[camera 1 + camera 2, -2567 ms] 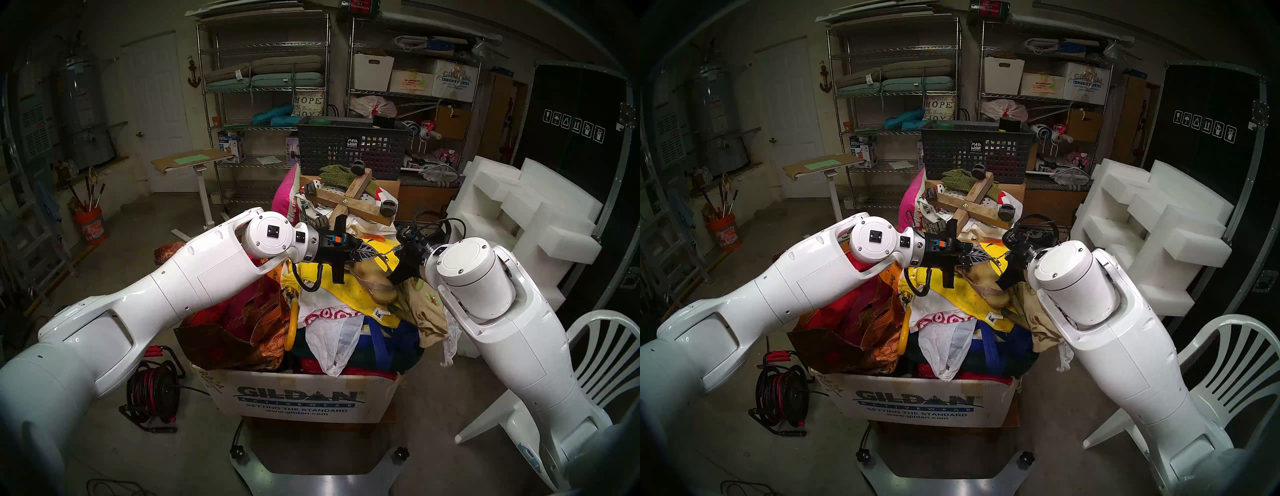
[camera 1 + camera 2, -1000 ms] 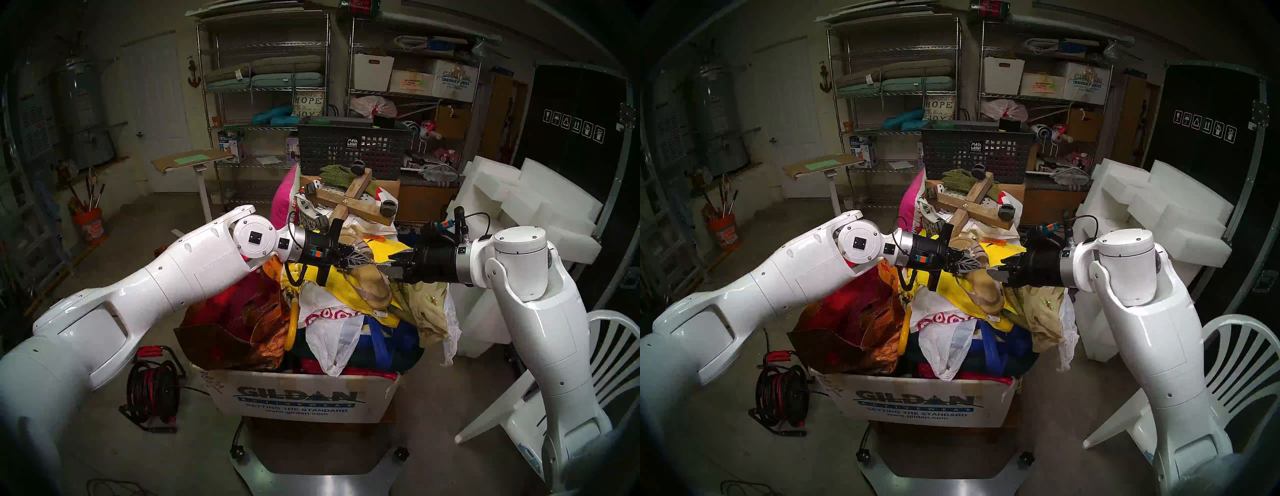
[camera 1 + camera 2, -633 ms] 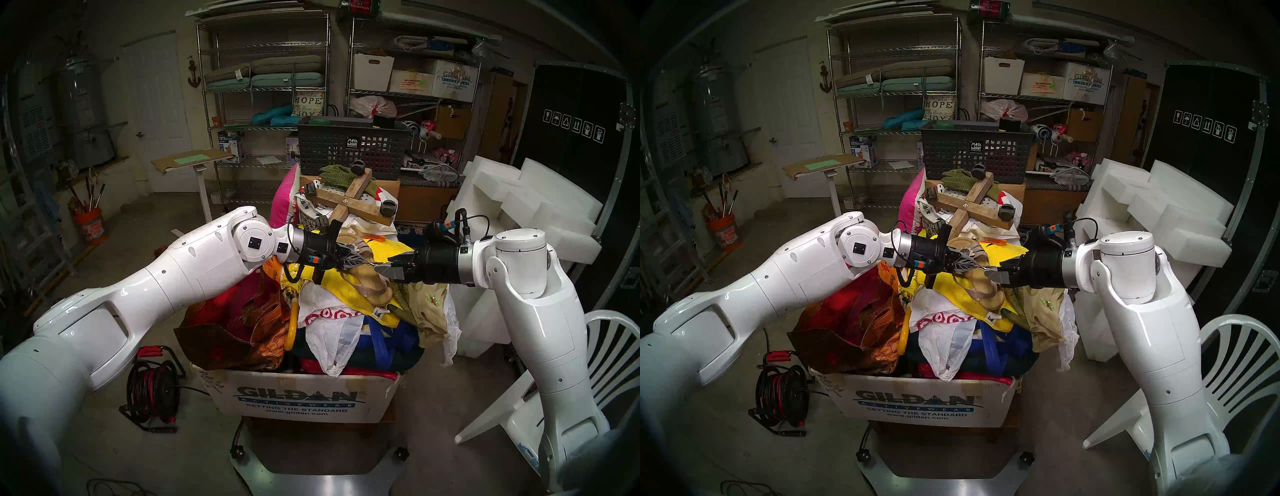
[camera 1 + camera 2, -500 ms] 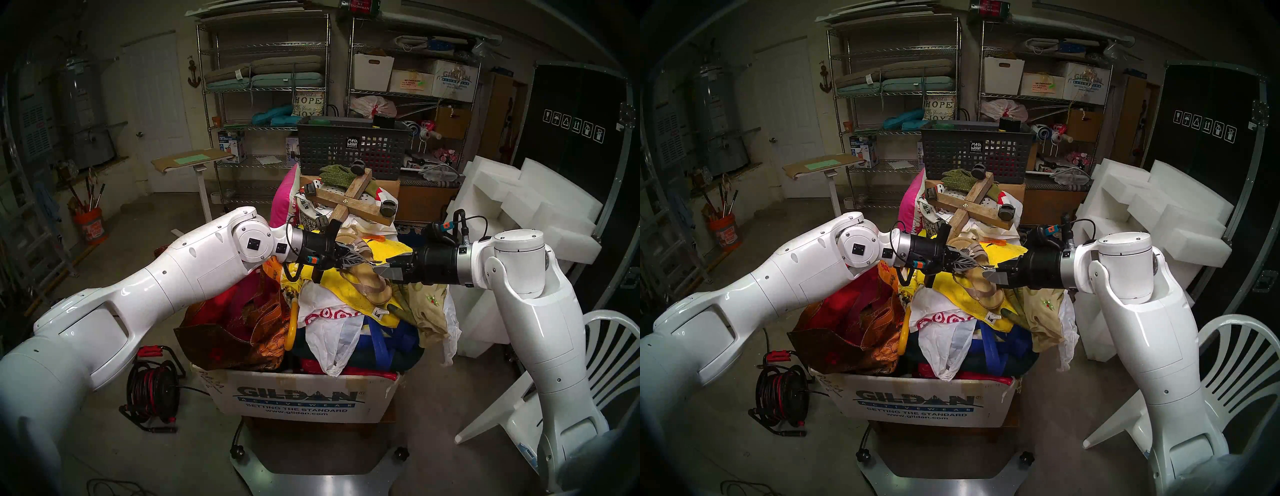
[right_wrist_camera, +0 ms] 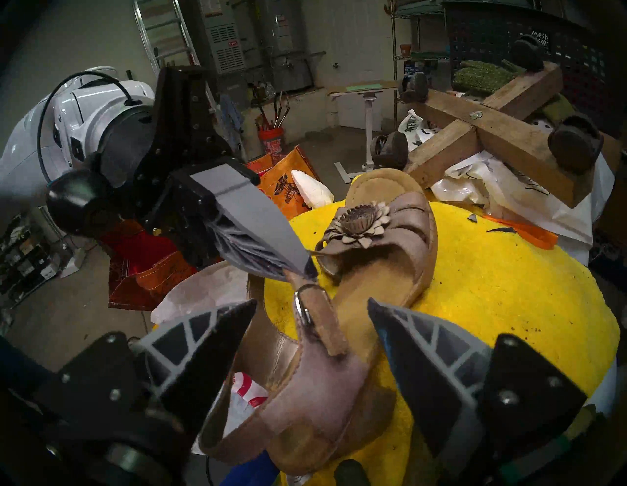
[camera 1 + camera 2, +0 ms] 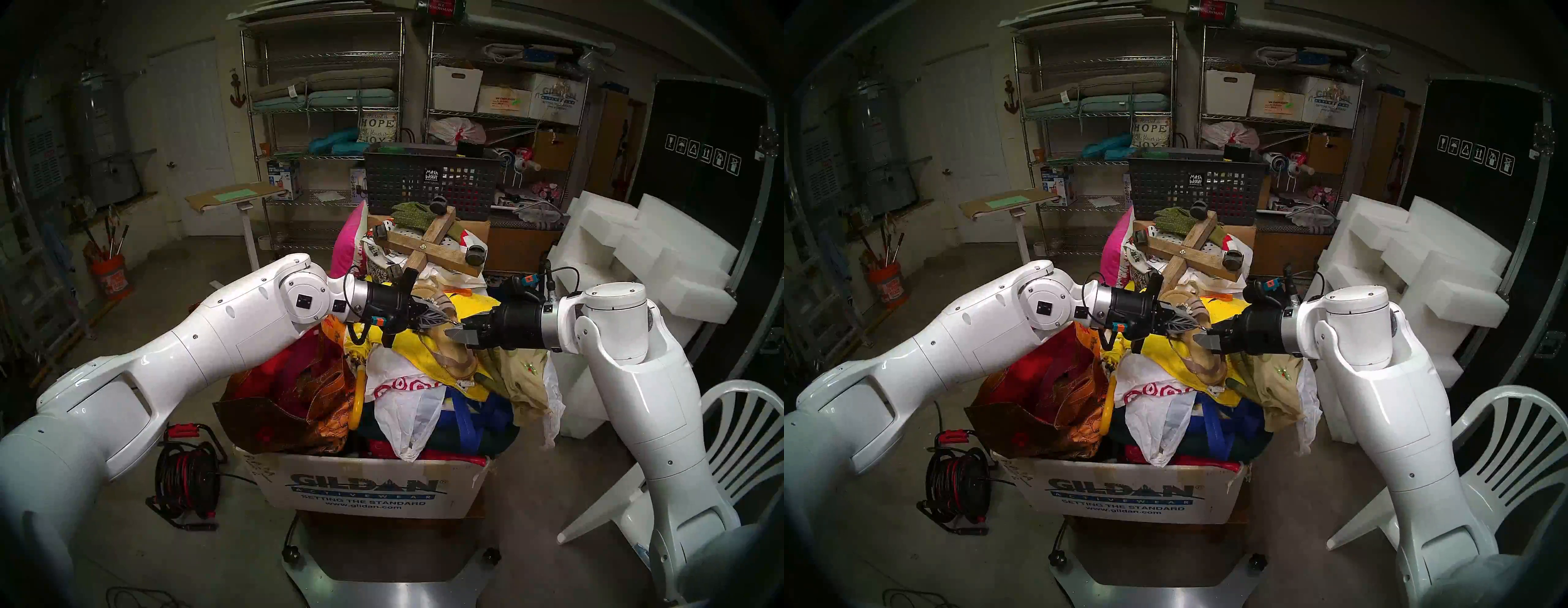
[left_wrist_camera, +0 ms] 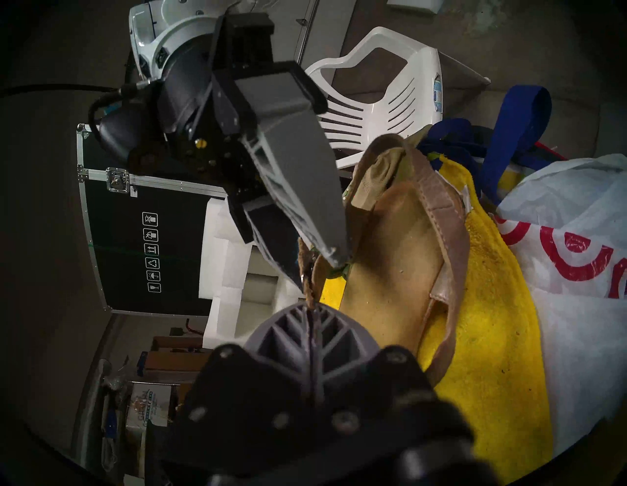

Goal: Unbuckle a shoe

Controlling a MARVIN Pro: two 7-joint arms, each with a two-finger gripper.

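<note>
Since a second ago my right arm has slid left toward the frame centre, and its gripper (image 5: 310, 325) has spread — the fingers now stand apart either side of the ankle strap (image 5: 322, 319), touching nothing that I can see. The sandal (image 5: 373, 271) lies tilted on the yellow towel (image 5: 509, 288) at the middle of the head view, atop the heaped Gildan box (image 6: 365, 488), its flower ornament (image 5: 356, 224) toward the top. My left gripper (image 7: 310, 312) is pinched together on the strap's end, just beyond the metal buckle (image 5: 302, 302).
</note>
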